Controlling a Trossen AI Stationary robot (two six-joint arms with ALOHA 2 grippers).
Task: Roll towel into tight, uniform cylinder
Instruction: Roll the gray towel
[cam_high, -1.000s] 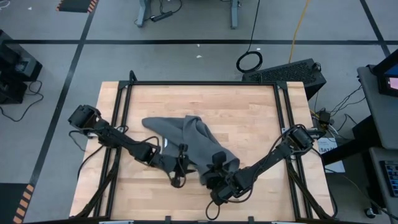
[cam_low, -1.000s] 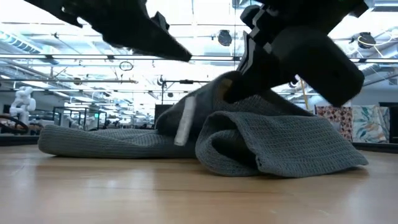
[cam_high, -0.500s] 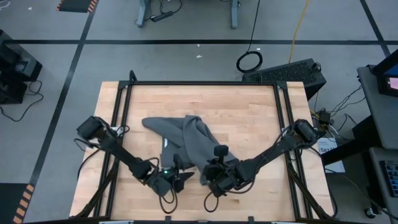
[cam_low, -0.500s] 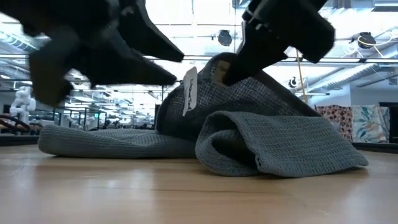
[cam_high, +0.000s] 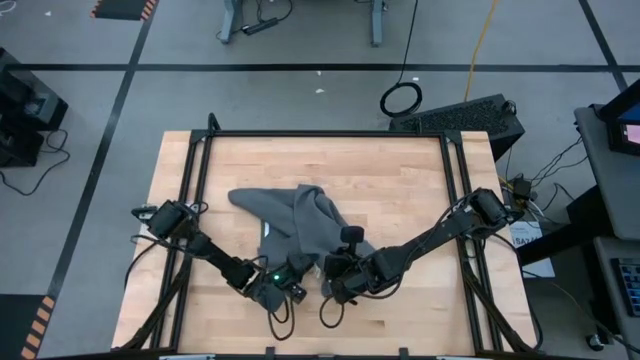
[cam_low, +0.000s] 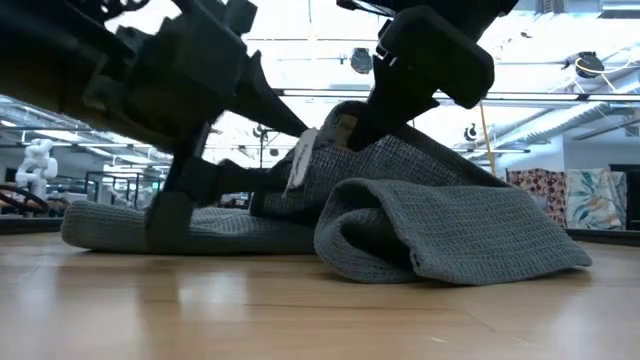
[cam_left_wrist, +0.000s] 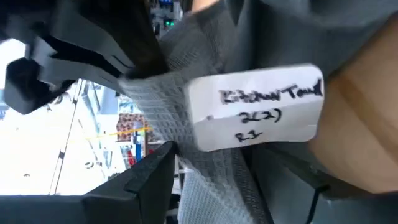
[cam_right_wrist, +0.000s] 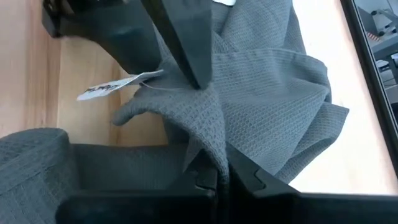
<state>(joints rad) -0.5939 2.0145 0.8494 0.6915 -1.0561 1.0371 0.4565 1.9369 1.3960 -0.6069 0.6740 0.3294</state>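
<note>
Towel (cam_high: 305, 225) lying crumpled, unrolled, mid-table; right hand (cam_high: 333, 278) pinching its lifted near edge; left hand (cam_high: 291, 285) gaping just left, nearest tag (cam_low: 300, 160).

I see a pale wood worktop (cam_high: 400, 190) on grey floor (cam_high: 300, 40) marked with black tape lines (cam_high: 300, 67) — hazard stripes (cam_high: 118, 8) at one corner. A coiled black cable (cam_high: 401, 98) lies just beyond the worktop, a yellow cable (cam_high: 484, 40) further out. From the low view — bright ceiling lights (cam_low: 300, 20), a white humanoid figure (cam_low: 38, 160) far back, patterned panels (cam_low: 580, 212) opposite.
</note>
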